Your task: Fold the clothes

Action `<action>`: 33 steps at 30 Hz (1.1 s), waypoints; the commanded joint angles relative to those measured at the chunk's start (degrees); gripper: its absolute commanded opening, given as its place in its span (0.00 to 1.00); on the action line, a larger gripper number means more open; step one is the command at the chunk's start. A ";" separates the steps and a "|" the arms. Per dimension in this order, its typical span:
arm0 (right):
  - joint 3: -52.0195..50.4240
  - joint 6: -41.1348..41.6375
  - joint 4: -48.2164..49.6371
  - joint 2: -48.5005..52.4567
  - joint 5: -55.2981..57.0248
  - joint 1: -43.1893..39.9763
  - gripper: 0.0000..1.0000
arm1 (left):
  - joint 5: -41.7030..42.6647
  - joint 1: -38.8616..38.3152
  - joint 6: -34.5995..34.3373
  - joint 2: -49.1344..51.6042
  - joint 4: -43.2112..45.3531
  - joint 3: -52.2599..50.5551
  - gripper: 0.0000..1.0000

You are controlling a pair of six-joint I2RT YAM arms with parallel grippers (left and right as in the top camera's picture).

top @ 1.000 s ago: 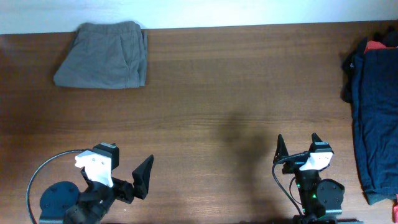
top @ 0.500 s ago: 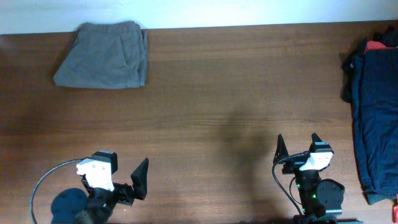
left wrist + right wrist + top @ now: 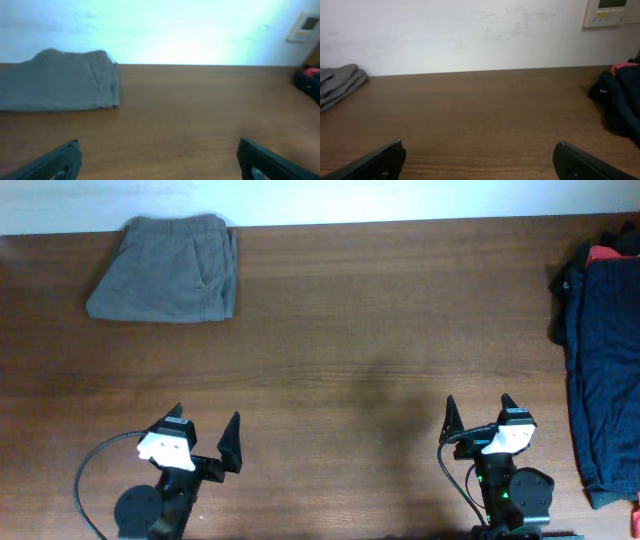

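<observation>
The grey-olive shorts (image 3: pixel 165 268) lay in a compact, roughly folded bundle at the far left corner of the brown wooden worktop (image 3: pixel 380 330), close to its back edge by the white wall, with a pocket seam running down the upper layer. The left tool (image 3: pixel 207 422) sat at the near edge, well apart from the shorts, its two dark fingers spread wide and grasping nothing. The right tool (image 3: pixel 478 406) sat at the near edge further right, likewise released, fingers apart over bare wood. A pile of dark navy garments (image 3: pixel 605 370) covered the right end of the worktop, with a bit of red cloth (image 3: pixel 603 252) showing at its far end.
</observation>
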 commanded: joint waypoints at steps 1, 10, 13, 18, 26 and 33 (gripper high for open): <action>-0.26 -0.39 -0.39 -0.63 0.74 -0.42 0.99 | -4.33 -0.11 -0.07 -3.61 1.88 -4.35 0.99; -0.26 -0.39 -0.39 -0.63 0.74 -0.42 0.99 | -6.49 2.45 -0.09 -7.43 9.64 -11.93 0.99; -0.26 -0.39 -0.42 -0.63 0.72 -0.42 0.99 | -6.47 3.43 -0.09 -7.43 14.05 -14.19 0.99; -0.26 -0.39 -0.39 -0.63 0.74 -0.42 0.99 | -6.29 4.52 -0.04 -7.43 16.46 -16.06 0.99; -0.26 -0.39 -0.42 -0.63 0.74 -0.42 0.99 | -6.08 7.78 1.03 -7.43 13.31 -16.06 0.99; -0.26 -0.39 -0.42 -0.63 0.74 -0.42 0.99 | -4.13 7.78 1.01 -7.43 26.05 -16.06 0.99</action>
